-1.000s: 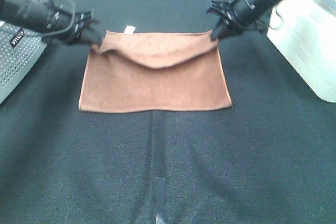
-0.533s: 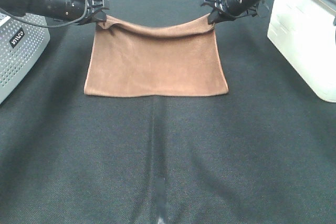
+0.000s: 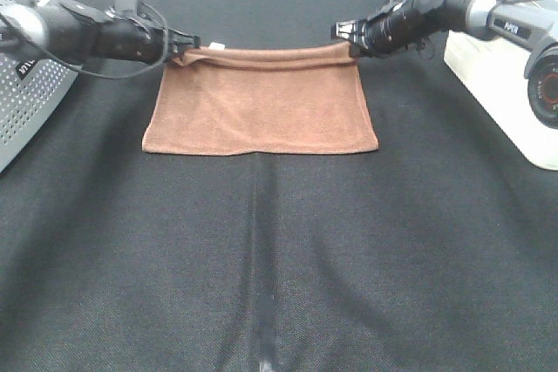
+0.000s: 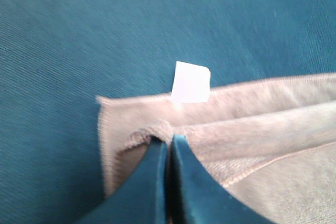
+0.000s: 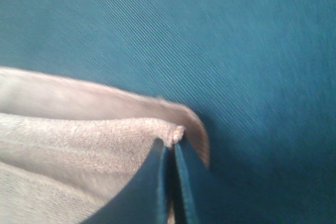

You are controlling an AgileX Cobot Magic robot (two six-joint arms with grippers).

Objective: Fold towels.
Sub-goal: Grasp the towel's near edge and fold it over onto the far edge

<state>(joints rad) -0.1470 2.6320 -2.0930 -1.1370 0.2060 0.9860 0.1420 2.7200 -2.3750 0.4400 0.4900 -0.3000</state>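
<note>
Tabletop (image 3: 279,259): We saw a dark woven cloth covering the whole work surface, with a paler line running down its middle toward the camera.

Towel (image 3: 261,106): The reddish-brown terry cloth lay on the far half of the tabletop, near its middle and between the two arms. Its near edge rested flat and straight. At the far edge we could make out two layers, the upper one raised a little at both corners.

White box (image 3: 506,67): A pale container stood at the right edge of the tabletop, apart from the towel.

Grey panel (image 3: 26,102): A perforated grey housing sat at the left edge, also apart from the towel.

Arms: Both dark arms reached in low from the far corners, each pointing inward at one far corner of the towel.

Left pincer (image 3: 187,51): In the wrist view we found its two fingers pressed almost together, with the far-left corner of the upper layer nipped between them. The lower layer spread out just beyond the tips.

Right pincer (image 3: 347,41): Its fingers were likewise closed to a thin slit, gripping the far-right corner of the upper layer, which bunched at the tips. The lower layer's rounded edge showed just beyond.

Tag (image 4: 191,82): A small white square stuck out from the far edge of the lower layer, just beyond the left pincer and lying on the tabletop.
</note>
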